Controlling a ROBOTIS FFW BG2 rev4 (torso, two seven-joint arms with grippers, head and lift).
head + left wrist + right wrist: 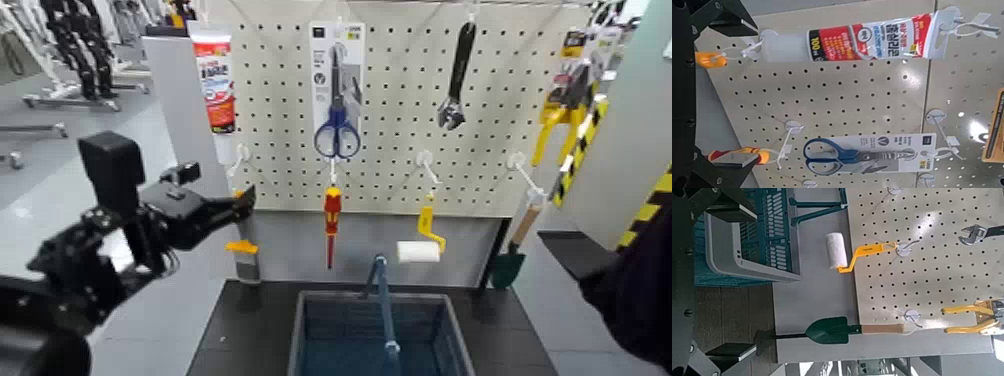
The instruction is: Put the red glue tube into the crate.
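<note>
Nine or so things are hung around the pegboard point(390, 100), and the one wanted, the glue tube point(214, 85), is up at about 10 o'clock in the head view. It's hung cap-down by its flat end on a hook, so the body is left free to be grabbed, which looks handy. It hasn't been put in the crate yet.

The left gripper point(248, 203) is placed at 9 o'clock, just below the tube, with its jaws spread apart and nothing clamped. Presumably it's been lined up for an approach from the board's edge, so the blue-handled scissors point(338, 135) to the tube's right can be avoided. A bit more height is probably needed, and the flat end would have to be eased off the hook, not yanked.

The plastic crate point(296, 345) is set at 5 to 6 o'clock on the dark tabletop point(515, 340), likely so drops can be made straight down. Its bar handle point(386, 310) is raised across the opening though, so it could be bumped. The right gripper point(744, 282) is parked around 4 o'clock, jaws apart, empty.
</note>
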